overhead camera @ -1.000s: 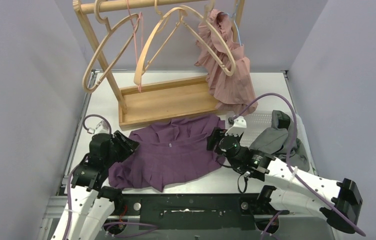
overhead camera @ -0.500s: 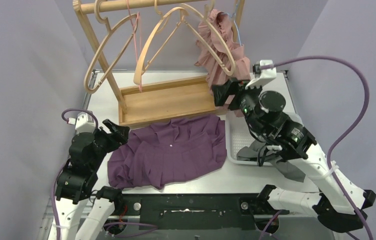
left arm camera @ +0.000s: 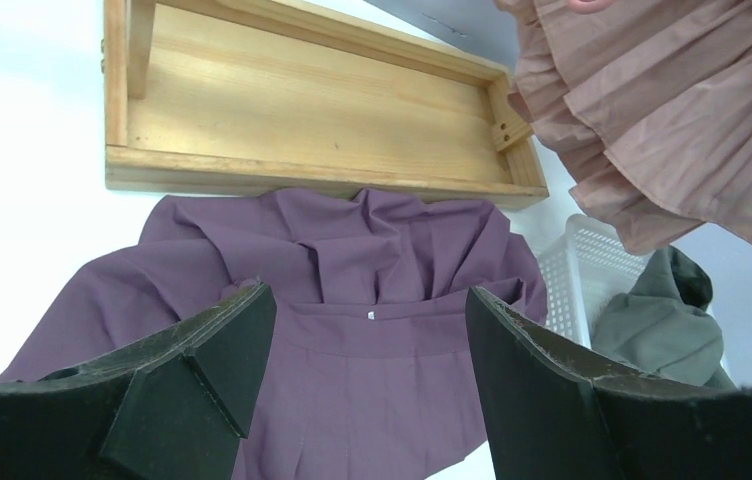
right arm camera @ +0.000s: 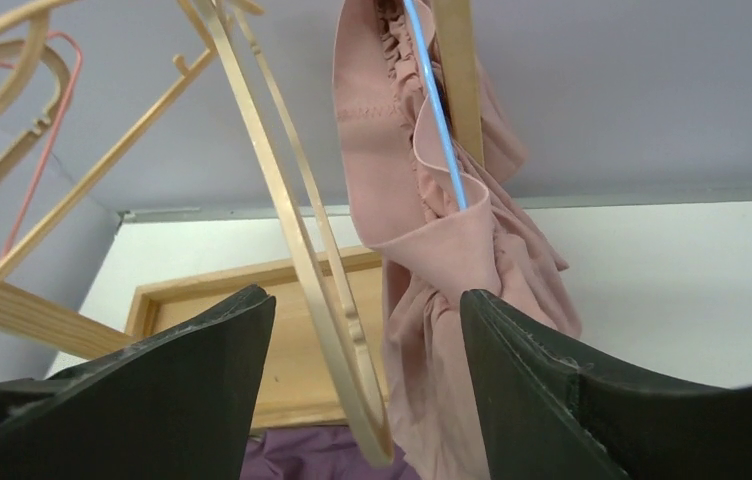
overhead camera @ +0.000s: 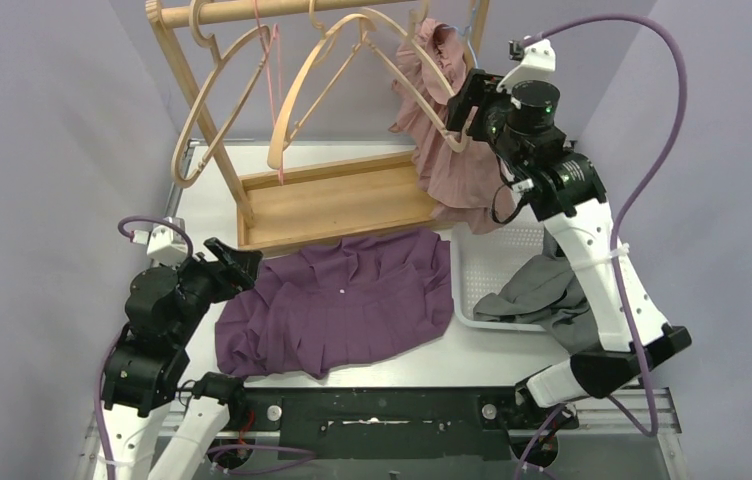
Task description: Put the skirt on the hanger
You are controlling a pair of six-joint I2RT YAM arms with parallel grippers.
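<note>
The purple skirt (overhead camera: 337, 305) lies spread flat on the table in front of the rack, waistband (left arm camera: 372, 325) toward the rack. My left gripper (overhead camera: 237, 265) hovers open just off the skirt's left edge; in the left wrist view its gripper (left arm camera: 370, 300) frames the waistband with nothing held. My right gripper (overhead camera: 462, 105) is raised to the rack, open. In the right wrist view the right arm of a wooden hanger (right arm camera: 302, 250) passes between the open jaws of the gripper (right arm camera: 367, 300) without touching them. That hanger (overhead camera: 352, 70) hangs from the rail.
A pink ruffled garment (overhead camera: 457, 150) hangs on a blue hanger right behind my right gripper. Another wooden hanger (overhead camera: 217, 95) and a pink wire hanger (overhead camera: 272, 80) hang further left. The rack's wooden base tray (overhead camera: 337, 205) sits behind the skirt. A white basket (overhead camera: 497, 270) holds grey cloth (overhead camera: 542, 290).
My right arm swung up from the skirt's right edge to the hanger on the rack. My left gripper opened and drew back from the skirt's left edge. The skirt lies a little flatter.
</note>
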